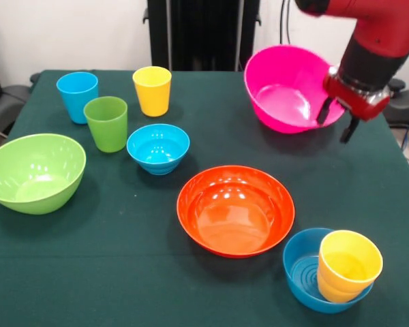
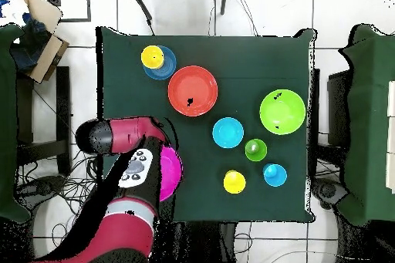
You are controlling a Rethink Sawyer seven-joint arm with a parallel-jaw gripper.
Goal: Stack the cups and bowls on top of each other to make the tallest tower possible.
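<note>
My gripper (image 1: 335, 121) is open over the rim of the large pink bowl (image 1: 286, 88), one finger inside and one outside. The bowl is tilted, at the table's far right; in the overhead view (image 2: 171, 173) the arm partly covers it. The wide red bowl (image 1: 235, 210) sits in the middle. A small blue bowl (image 1: 301, 272) at the near right holds the squat yellow-orange cup (image 1: 347, 264). The other blue bowl (image 1: 158, 148), green cup (image 1: 106, 122), light blue cup (image 1: 77, 95), yellow cup (image 1: 152, 90) and lime bowl (image 1: 34, 172) stand separately at the left. No tower stands.
The dark green table (image 1: 123, 259) carries everything. The robot's black pedestal (image 1: 201, 34) stands behind its far edge. In the overhead view a cardboard box (image 2: 42, 36) sits off the table at the top left, and cables lie on the floor around the base.
</note>
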